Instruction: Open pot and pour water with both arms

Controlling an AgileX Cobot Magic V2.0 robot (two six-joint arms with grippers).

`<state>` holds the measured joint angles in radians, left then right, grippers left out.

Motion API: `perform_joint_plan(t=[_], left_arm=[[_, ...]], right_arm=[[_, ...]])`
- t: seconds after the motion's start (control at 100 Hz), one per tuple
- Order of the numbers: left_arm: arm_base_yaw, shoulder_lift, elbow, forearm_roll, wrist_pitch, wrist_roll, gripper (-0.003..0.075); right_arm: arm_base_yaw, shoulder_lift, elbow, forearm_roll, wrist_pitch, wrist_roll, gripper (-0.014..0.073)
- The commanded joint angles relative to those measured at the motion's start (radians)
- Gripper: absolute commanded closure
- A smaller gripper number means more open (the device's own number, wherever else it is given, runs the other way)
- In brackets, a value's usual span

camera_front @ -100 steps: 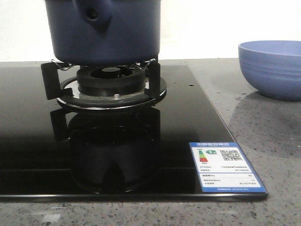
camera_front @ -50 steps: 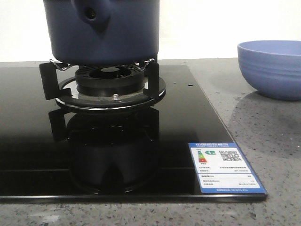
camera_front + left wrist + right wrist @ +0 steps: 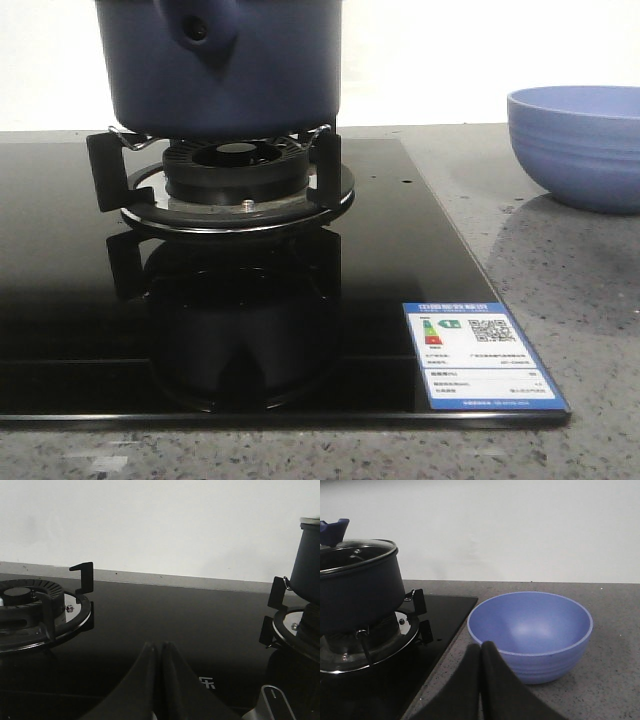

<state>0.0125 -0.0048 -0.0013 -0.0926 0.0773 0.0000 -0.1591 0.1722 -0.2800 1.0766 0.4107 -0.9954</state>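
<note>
The dark navy pot (image 3: 225, 65) stands on the burner grate (image 3: 235, 180) of the black glass stove, its handle stub with a round hole facing me. In the right wrist view the pot (image 3: 357, 592) carries a glass lid (image 3: 355, 552) with a blue knob at the frame edge. A sliver of the pot (image 3: 307, 560) shows in the left wrist view. My left gripper (image 3: 159, 645) is shut and empty over the stove glass between the two burners. My right gripper (image 3: 481, 645) is shut and empty, just in front of the light blue bowl (image 3: 530, 632).
The light blue ribbed bowl (image 3: 575, 145) sits on the grey speckled counter right of the stove. A second burner (image 3: 35, 610) with no pot on it is in the left wrist view. A blue energy label (image 3: 480, 355) is stuck at the stove's front right corner. A white wall runs behind.
The front view shifted slightly and came back; the pot, bowl and stove stand as before.
</note>
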Motion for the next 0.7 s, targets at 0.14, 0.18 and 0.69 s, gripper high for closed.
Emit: perform_joint_plan(t=[0.14, 0.18, 0.69], left_arm=[[0.001, -0.028, 0.035, -0.014, -0.070, -0.007, 0.0741], [0.001, -0.028, 0.035, -0.014, -0.070, -0.007, 0.0741], [0.001, -0.028, 0.035, -0.014, -0.070, -0.007, 0.0741]], right_arm=[[-0.004, 0.008, -0.026, 0.031, -0.033, -0.013, 0.0657], [-0.004, 0.008, -0.026, 0.031, -0.033, -0.013, 0.0657], [-0.004, 0.008, -0.026, 0.031, -0.083, -0.013, 0.0657]])
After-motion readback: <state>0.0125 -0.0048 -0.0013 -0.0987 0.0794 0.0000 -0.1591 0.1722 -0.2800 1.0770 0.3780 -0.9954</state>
